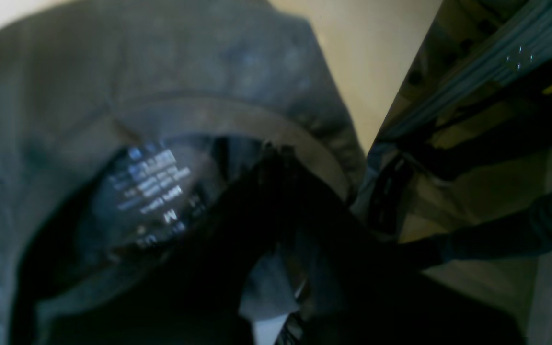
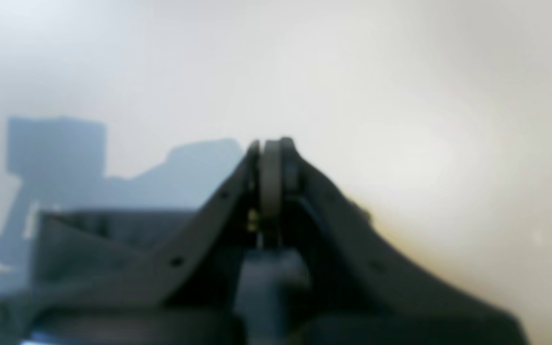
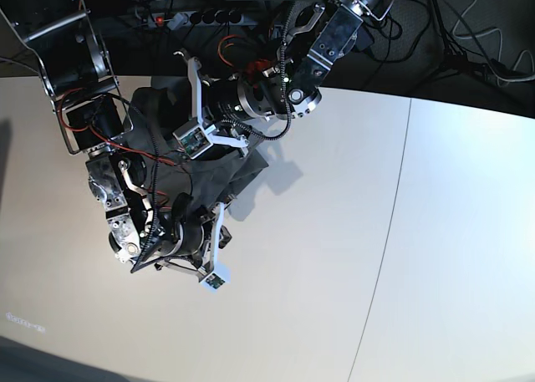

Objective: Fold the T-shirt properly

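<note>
The dark grey-olive T-shirt (image 3: pixel 219 171) lies bunched on the pale table (image 3: pixel 334 265) between my two arms. The left wrist view is filled by the T-shirt's (image 1: pixel 127 81) collar band, with a white printed label inside the neck. My left gripper (image 1: pixel 281 165) is a dark, blurred shape at the collar, shut on the fabric. In the base view this left gripper (image 3: pixel 167 113) holds the shirt's upper part by the table's back edge. My right gripper (image 2: pixel 271 143) is shut on the edge of the T-shirt. The right arm (image 3: pixel 125 215) stands at the shirt's lower left side.
A power strip (image 3: pixel 201 16) and loose cables (image 3: pixel 451 31) lie behind the table's back edge. A thin seam (image 3: pixel 393 215) runs across the tabletop to the right of the arms. The right arm's shadow falls on the table in the right wrist view.
</note>
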Tool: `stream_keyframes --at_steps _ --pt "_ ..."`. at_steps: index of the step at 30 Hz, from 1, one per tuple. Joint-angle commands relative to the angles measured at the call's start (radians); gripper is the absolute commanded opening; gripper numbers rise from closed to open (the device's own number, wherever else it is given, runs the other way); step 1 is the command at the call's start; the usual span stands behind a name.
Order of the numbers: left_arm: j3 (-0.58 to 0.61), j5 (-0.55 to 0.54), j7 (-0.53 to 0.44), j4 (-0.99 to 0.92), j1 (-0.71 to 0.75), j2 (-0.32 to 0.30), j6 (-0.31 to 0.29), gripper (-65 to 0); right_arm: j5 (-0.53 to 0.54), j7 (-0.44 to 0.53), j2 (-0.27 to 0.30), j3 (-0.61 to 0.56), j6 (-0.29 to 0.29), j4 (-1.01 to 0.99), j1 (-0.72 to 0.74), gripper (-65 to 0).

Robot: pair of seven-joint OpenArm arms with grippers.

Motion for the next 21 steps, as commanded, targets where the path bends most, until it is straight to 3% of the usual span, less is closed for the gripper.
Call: stream_keyframes --at_steps 1,5,11,16,21 --pt "0.003 -0.012 -0.034 -0.007 -0.008 0.014 -0.008 -65.0 0.029 -0.002 0.016 0.006 0.073 0.012 0.03 -65.0" --pt "0.003 0.037 -0.069 -0.1 -0.034 0.014 -0.008 -65.0 0.113 -0.062 0.088 0.006 0.073 0.012 0.024 -65.0" --pt "0.003 0.069 -0.09 -0.259 -0.164 0.011 -0.008 -65.0 0.298 -0.106 0.25 0.006 0.073 0.015 -0.023 -65.0" --pt "0.003 0.077 -0.093 -0.349 -0.276 -0.028 -0.008 -65.0 0.417 -0.127 0.355 0.006 0.074 0.029 -0.09 -65.0" --pt "0.003 0.079 -0.119 -0.386 -0.364 -0.061 -0.008 -65.0 0.461 -0.156 0.441 0.008 0.074 0.102 -0.198 -65.0"
